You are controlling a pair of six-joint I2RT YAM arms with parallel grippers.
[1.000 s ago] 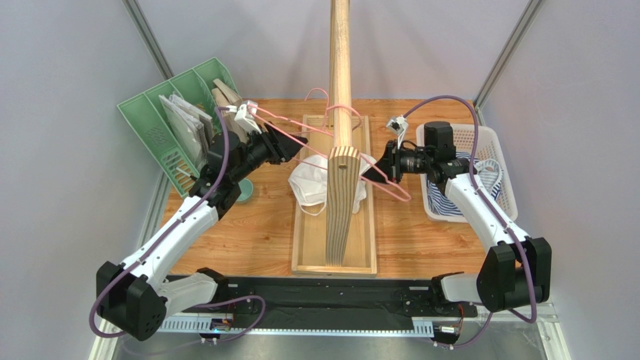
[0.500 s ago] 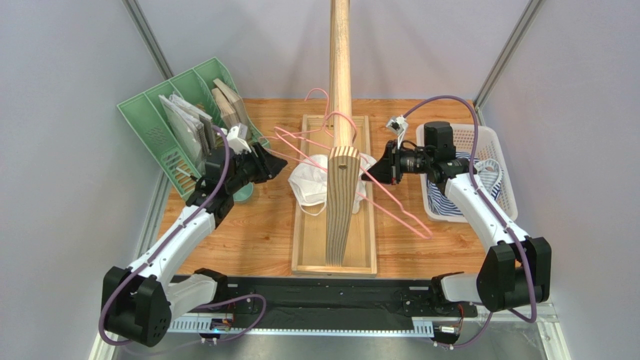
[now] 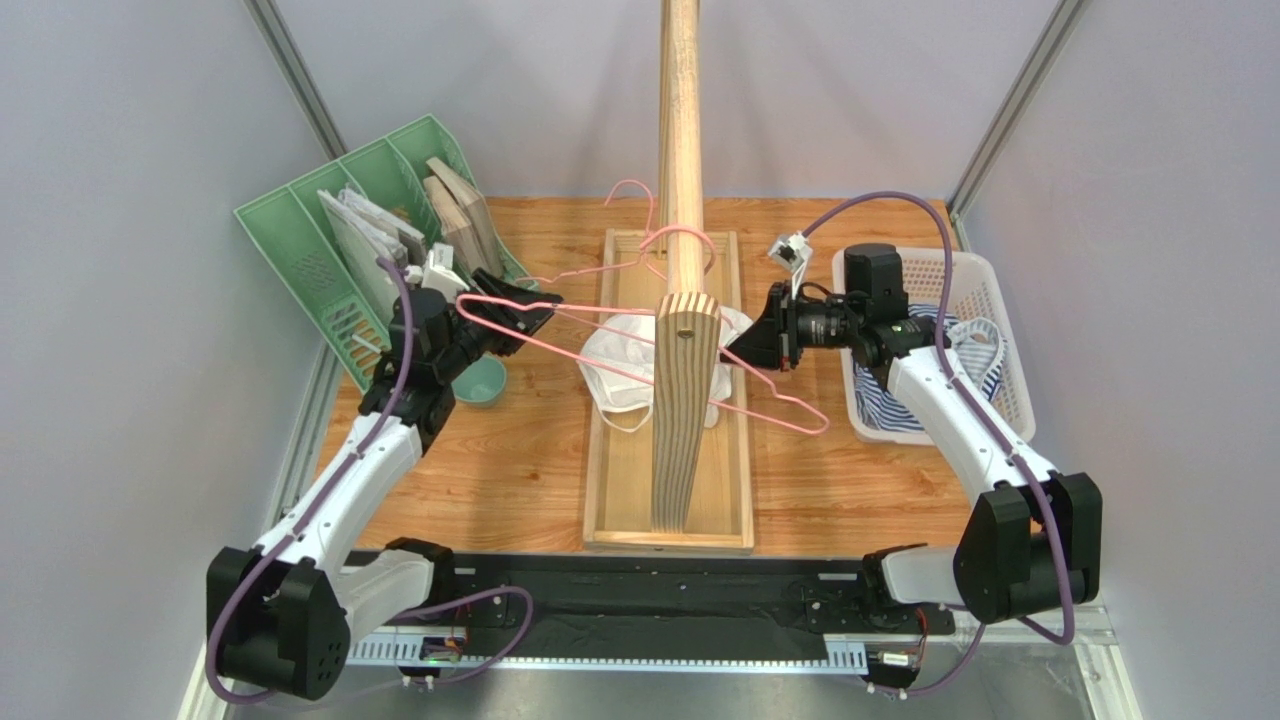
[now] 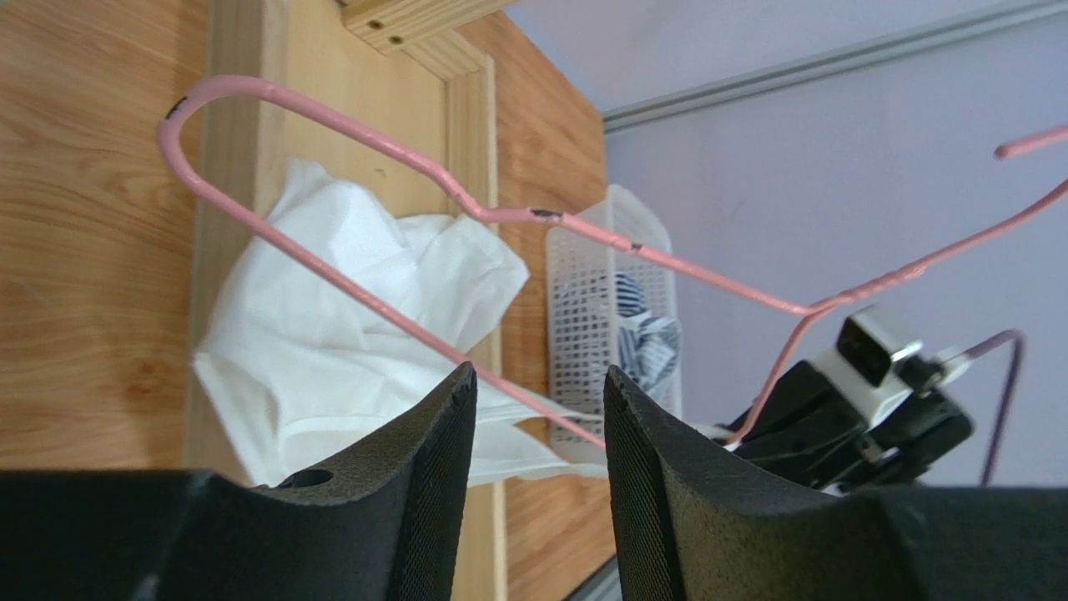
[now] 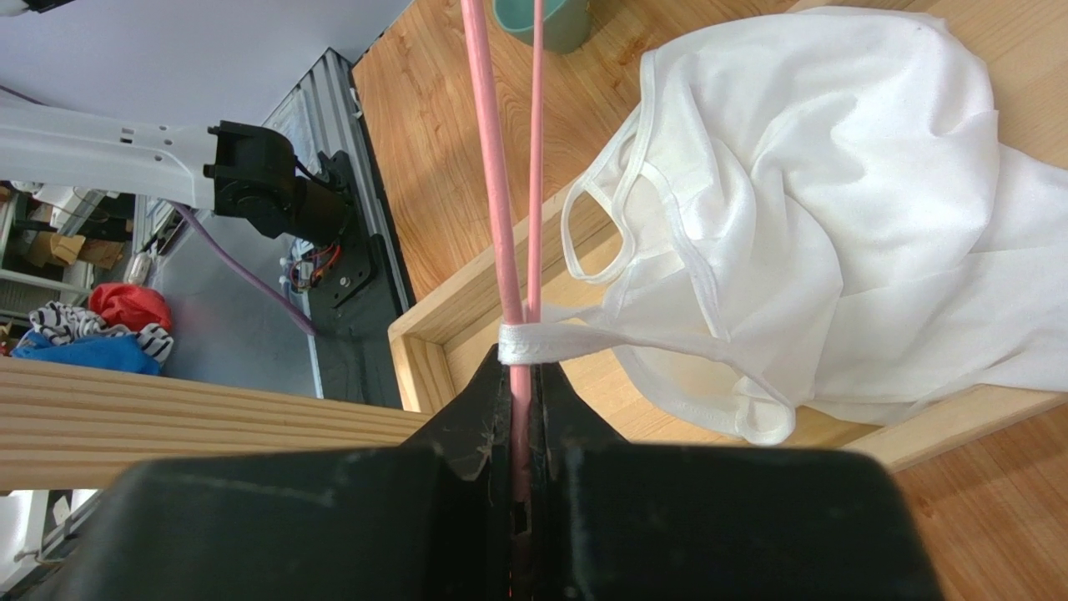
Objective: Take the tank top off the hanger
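A pink wire hanger hangs tilted across the wooden post. The white tank top lies bunched on the wooden base, with one strap still looped round the hanger wire. My right gripper is shut on the hanger's right side; in the right wrist view its jaws pinch the wire just below the strap. My left gripper is open and empty at the hanger's left end. In the left wrist view the pink wire and the tank top lie beyond its fingertips.
A tall wooden post stands on a wooden base tray, with another pink hanger on it. A green file rack and a teal cup are at the left. A white basket with striped cloth is at the right.
My left gripper has let go of the hanger and drawn back to the left. The hanger has swung and tilted, still held by my right gripper.
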